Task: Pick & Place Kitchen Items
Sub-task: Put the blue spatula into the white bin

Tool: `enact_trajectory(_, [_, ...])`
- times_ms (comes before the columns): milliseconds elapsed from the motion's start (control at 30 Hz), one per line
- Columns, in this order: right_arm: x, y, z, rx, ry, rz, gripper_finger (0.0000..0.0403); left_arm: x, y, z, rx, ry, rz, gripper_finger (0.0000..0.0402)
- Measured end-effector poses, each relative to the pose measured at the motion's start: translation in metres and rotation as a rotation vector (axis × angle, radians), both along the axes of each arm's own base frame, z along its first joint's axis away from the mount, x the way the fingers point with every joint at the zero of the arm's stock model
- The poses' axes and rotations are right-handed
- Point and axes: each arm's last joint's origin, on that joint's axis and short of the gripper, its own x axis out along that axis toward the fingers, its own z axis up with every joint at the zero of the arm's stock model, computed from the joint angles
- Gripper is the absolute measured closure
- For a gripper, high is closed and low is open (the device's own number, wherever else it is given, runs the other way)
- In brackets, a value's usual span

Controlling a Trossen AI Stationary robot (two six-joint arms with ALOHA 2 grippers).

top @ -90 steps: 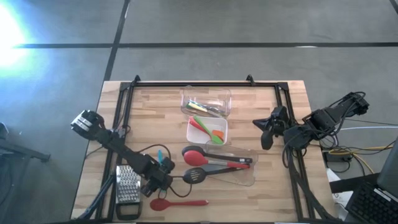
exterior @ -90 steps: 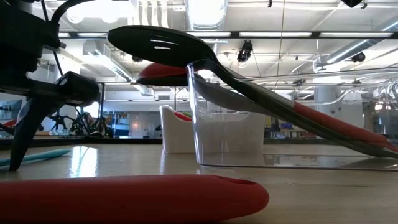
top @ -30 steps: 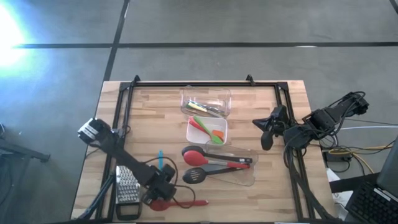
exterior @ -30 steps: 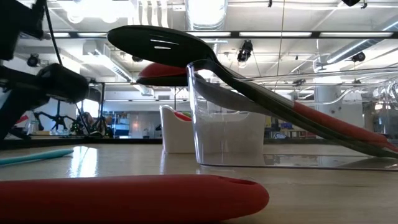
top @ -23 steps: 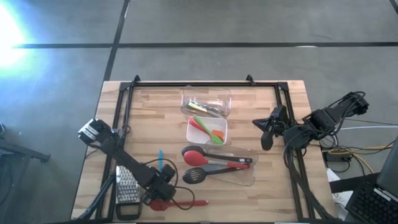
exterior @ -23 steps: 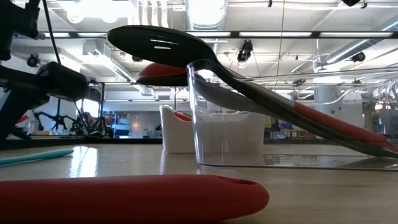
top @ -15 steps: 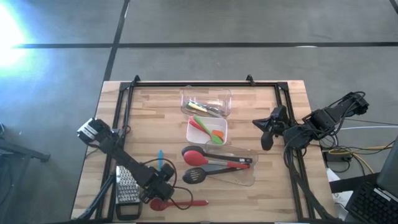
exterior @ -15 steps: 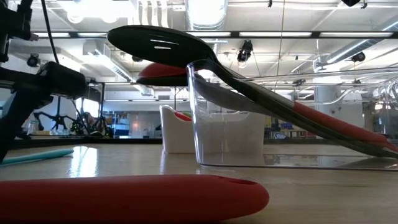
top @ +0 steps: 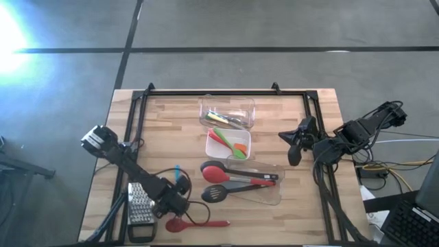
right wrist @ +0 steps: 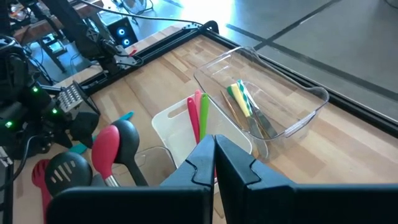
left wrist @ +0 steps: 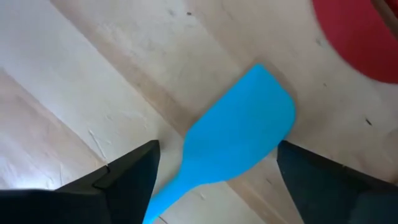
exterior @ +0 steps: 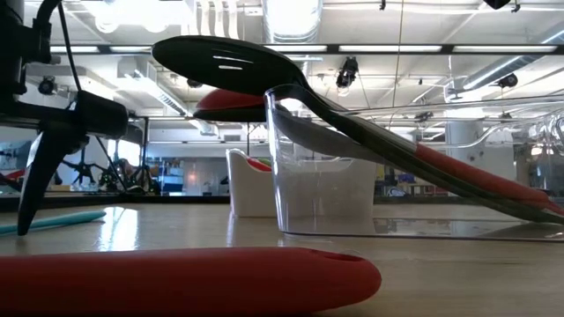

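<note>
One teal spatula [left wrist: 233, 140] lies flat near the counter's [top: 302, 206] front-left corner, framed by the left gripper's [left wrist: 214, 171] wide jaws. Probably light, thin, slippery silicone; pinch the stiffer handle. The right gripper [right wrist: 214, 163], jaws together, waits at the right edge.

The left arm reached diagonally across the table's near-left part, its gripper [top: 175, 199] pointed down with fingers [left wrist: 127, 174] spread apart, while the right arm waited folded at the right edge, its gripper [top: 293, 145] closed.
</note>
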Motion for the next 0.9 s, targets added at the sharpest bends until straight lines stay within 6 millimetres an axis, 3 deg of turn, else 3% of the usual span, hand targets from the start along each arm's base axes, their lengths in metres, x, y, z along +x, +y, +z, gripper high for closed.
enact_trajectory(567, [0.0,0.0,0.0001,0.0,-0.001,0.0,0.0394,0.0076,0.004,0.0003,-0.099,0.024,-0.027,0.0117])
enact_trajectory(733, [0.0,0.0,0.0001,0.0,-0.001,0.0,0.0394,0.0099,0.0033,0.0016,-0.109,0.012,-0.026,0.0161])
enact_trajectory(900, [0.0,0.0,0.0,0.0,0.0,0.0,0.0394,0.0095,0.004,-0.002,-0.113,-0.009,-0.018,0.0234])
